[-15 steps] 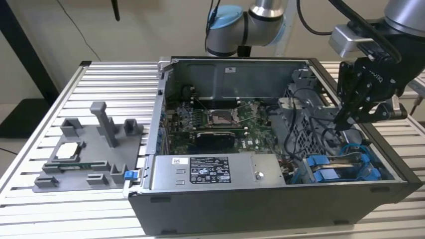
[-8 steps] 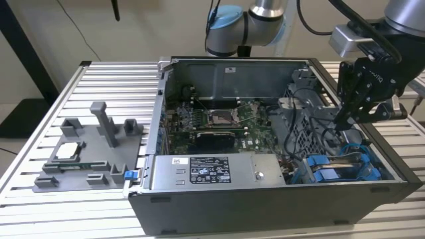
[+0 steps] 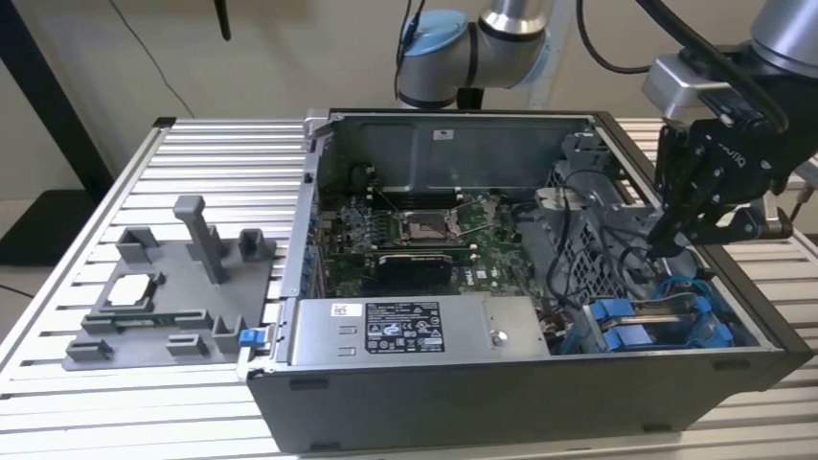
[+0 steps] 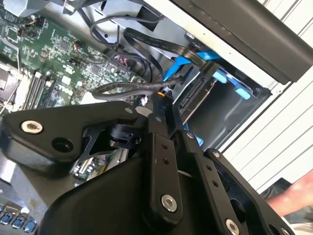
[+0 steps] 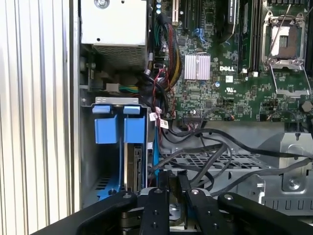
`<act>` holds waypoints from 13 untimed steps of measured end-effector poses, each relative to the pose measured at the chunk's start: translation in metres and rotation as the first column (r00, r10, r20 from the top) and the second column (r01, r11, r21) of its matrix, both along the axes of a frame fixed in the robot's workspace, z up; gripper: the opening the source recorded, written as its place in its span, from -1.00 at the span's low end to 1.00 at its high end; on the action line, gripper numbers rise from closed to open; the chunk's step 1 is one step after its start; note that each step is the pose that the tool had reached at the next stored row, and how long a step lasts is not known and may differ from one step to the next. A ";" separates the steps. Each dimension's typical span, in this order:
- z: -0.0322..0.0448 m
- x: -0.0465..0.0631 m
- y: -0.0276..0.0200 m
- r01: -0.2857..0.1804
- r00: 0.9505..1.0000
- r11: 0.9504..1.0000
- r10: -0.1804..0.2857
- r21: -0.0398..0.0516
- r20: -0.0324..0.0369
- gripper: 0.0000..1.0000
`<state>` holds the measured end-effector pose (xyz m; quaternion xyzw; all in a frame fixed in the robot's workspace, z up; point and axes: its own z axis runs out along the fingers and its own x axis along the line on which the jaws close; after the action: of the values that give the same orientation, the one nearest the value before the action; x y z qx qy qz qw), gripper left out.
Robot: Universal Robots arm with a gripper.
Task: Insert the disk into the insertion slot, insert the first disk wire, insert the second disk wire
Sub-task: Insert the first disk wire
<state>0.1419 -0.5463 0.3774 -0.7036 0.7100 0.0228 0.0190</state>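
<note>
The disk (image 5: 133, 164) sits edge-on in its blue carrier (image 5: 120, 129) inside the insertion slot at the corner of the open computer case (image 3: 511, 402). In the exterior view the blue carrier (image 3: 646, 326) lies low at the case's right end. My gripper (image 3: 668, 244) hangs just above that bay. In the second wrist view its fingers (image 4: 159, 115) are pressed together on a thin black disk wire (image 4: 122, 88) that loops toward the motherboard, a short way from the disk (image 4: 198, 98). More black wires (image 5: 210, 156) cross beside the gripper (image 5: 173, 178) in the first wrist view.
A long silver power-supply box (image 3: 409, 331) with a white sticker lies along the case's front. The motherboard (image 3: 409, 230) covers part of the case floor. A grey fixture tray (image 3: 167, 297) holding a processor stands on the slatted table (image 3: 192, 402), at the exterior view's left. A person's hand (image 4: 293, 196) shows beside the case.
</note>
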 end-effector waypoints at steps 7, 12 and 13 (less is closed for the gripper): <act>-0.0012 0.003 -0.0164 0.000 1.000 1.000 0.000 0.000 -0.013 -1.00; -0.0015 0.003 -0.0188 0.000 1.000 1.000 0.000 0.000 -0.016 -1.00; -0.0015 0.003 -0.0188 0.000 1.000 1.000 0.000 0.000 -0.016 -1.00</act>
<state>0.1452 -0.5651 0.3759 -0.7033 0.7102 0.0285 0.0133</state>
